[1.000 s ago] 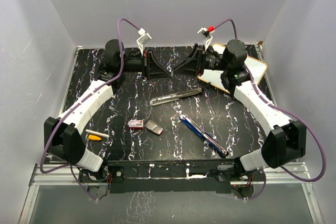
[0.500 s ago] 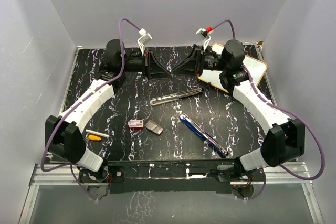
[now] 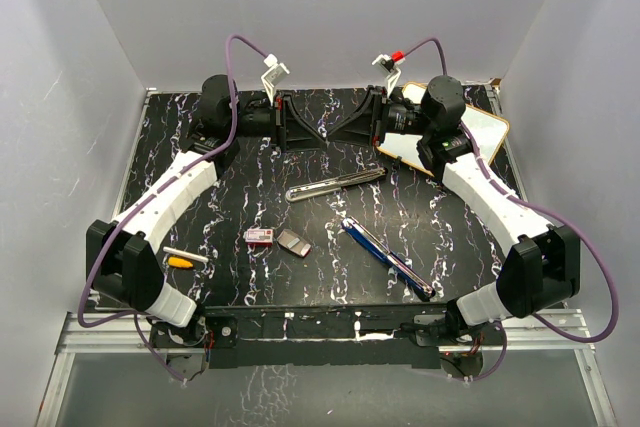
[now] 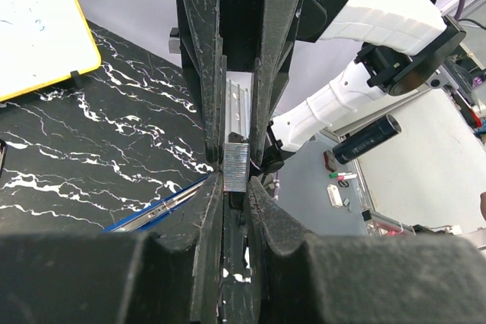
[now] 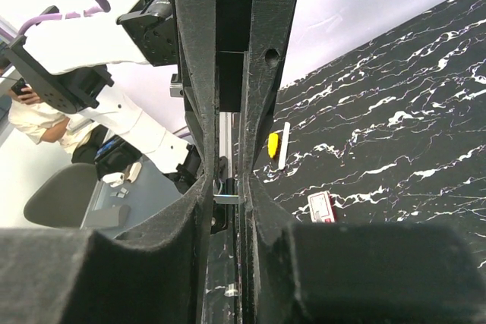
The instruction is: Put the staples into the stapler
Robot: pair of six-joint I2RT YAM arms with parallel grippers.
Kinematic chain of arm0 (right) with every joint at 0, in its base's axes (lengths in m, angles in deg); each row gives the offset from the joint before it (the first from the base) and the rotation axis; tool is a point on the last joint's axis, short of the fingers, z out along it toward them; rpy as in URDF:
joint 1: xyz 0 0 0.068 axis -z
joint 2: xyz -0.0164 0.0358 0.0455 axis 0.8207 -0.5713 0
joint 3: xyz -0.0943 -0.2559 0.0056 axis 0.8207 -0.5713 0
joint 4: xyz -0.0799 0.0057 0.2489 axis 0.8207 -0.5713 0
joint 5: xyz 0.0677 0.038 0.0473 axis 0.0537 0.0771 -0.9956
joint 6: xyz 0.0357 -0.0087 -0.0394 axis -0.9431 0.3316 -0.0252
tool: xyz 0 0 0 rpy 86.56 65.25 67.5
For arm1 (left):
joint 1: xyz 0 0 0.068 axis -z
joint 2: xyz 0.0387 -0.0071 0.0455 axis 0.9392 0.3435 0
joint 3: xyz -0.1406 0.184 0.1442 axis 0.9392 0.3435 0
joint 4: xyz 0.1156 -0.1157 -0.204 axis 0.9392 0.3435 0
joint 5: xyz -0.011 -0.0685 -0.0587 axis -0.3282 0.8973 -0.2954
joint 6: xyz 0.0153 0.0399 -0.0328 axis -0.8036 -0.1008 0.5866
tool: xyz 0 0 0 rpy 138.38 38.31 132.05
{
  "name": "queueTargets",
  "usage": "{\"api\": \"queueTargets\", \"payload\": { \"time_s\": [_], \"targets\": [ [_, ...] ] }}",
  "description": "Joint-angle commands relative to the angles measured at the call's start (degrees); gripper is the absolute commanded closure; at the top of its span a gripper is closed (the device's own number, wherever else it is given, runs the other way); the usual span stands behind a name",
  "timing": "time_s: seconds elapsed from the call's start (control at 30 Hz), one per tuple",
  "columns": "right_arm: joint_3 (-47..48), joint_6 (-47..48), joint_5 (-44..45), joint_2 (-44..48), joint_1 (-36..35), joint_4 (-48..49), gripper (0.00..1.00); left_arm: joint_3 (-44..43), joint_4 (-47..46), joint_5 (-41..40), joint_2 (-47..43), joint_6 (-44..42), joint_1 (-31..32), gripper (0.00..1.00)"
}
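From above, we see the left gripper (image 3: 322, 134) and the right gripper (image 3: 347, 131) meeting tip to tip over the far edge of the table (image 3: 230, 197). In the last second the right jaws have drawn in from partly apart to clenched, while the left stayed clamped and the arms barely shifted. The red staple box (image 3: 259, 237) and its grey inner tray (image 3: 294, 243) lie near the front, with the blue stapler (image 3: 388, 255) to their right.

In the left wrist view, a ribbed grey staple strip (image 4: 235, 166) is pinched at our left fingertips. Its far end reaches in between the opposing right fingers.

In the right wrist view, a thin silver edge sits between the closed right fingers; we take it for the same strip.

We judge both grippers now grip the strip, so the hand-over is midway: the left must release before the right can carry it to the stapler
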Motion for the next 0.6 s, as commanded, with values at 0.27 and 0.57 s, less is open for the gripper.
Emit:
{"api": "queueTargets", "payload": {
  "time_s": [0.27,0.57],
  "targets": [
    [1.9,11.2,3.7,2.8,1.4,-9.4,0.84,-2.5,14.5,-4.0,-2.2,-14.6,0.1,0.46],
    [-1.5,46.3,24.9,13.3,1.7,-43.1,0.85,-6.7,38.3,-17.4,-5.9,-38.5,-1.3,0.19]
  ]
}}
